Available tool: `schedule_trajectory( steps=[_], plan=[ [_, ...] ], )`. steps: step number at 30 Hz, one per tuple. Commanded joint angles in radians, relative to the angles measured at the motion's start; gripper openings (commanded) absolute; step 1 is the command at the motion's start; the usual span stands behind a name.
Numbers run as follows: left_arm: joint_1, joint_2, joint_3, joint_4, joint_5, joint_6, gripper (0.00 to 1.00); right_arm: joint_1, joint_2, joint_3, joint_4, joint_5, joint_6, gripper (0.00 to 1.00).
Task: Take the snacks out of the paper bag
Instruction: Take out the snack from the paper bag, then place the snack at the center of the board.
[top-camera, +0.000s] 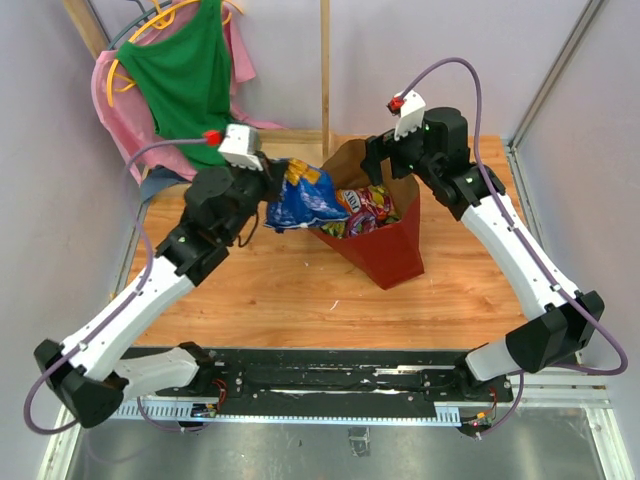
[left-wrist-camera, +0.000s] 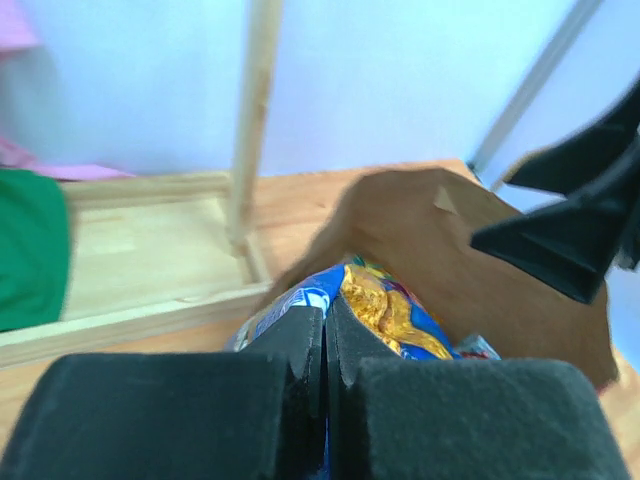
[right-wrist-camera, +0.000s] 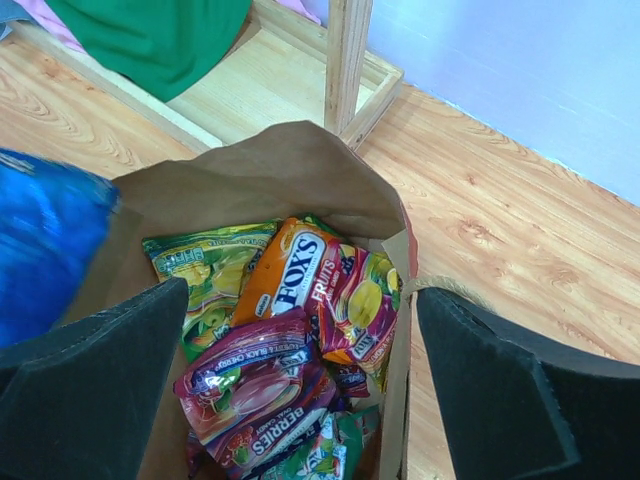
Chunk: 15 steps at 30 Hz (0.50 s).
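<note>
Paper bag (top-camera: 392, 250): dark red, upright near centre of table (top-camera: 280, 300), mouth open. Blue Doritos bag (top-camera: 300, 205): at the mouth's 9 o'clock edge, mostly outside, top edge pinched by left gripper (top-camera: 278, 185), jaws pressed together on it. Candy packets (right-wrist-camera: 290, 340): orange, purple, yellow-green, heaped inside. Right gripper (top-camera: 385, 160): over the mouth's 12 o'clock side, jaws spread wide, holding nothing. Green garment (top-camera: 185, 80): hung at 10 o'clock corner.
</note>
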Motion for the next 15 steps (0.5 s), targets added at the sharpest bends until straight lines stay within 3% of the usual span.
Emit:
schedule_trajectory(
  steps=[1,9,15],
  plan=[
    [0.074,-0.123,-0.011,-0.010,-0.119,0.031,0.01,0.017,-0.022,-0.010,0.048,-0.024,0.027,0.99],
    [0.295,-0.221,-0.048,-0.127,-0.354,-0.056,0.01,0.017,-0.031,-0.033,0.084,-0.057,0.049,0.98],
    [0.526,-0.112,-0.074,-0.115,-0.214,-0.197,0.01,0.016,-0.009,-0.020,0.087,-0.101,0.062,0.99]
  ],
)
